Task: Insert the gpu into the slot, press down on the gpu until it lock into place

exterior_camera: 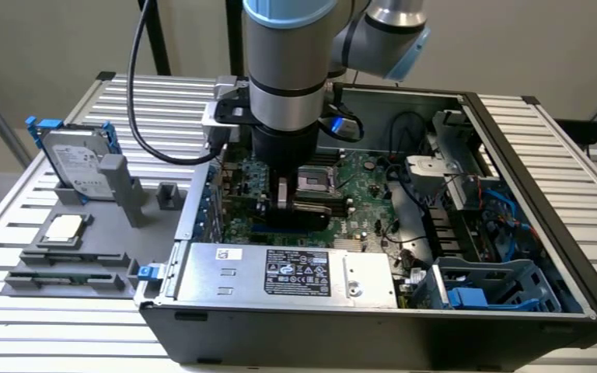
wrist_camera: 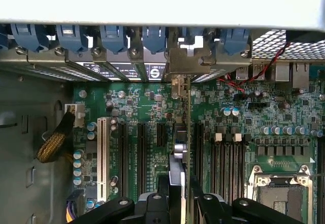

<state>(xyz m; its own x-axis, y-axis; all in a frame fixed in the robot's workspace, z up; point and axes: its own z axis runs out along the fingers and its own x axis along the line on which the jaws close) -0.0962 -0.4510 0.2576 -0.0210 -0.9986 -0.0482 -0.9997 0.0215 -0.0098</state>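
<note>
Gripper [wrist_camera: 182,206] clamps the gpu [wrist_camera: 187,145] — edge-on; motherboard [wrist_camera: 142,107] beneath.

A silver power supply [exterior_camera: 288,272] lies inside the open computer case [exterior_camera: 382,342]. To the exterior view's left of it, a hard drive [exterior_camera: 78,163] stands upright and a processor chip [exterior_camera: 63,228] lies flat. A blue drive cage [exterior_camera: 482,289] sits just beside its other end.

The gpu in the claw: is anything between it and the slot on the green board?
Nothing visible blocks it. The claw grips the gpu edge-on, directly above the green board, with neighbouring slots bare on both sides. Whether its lower edge is already seated cannot be told.
</note>
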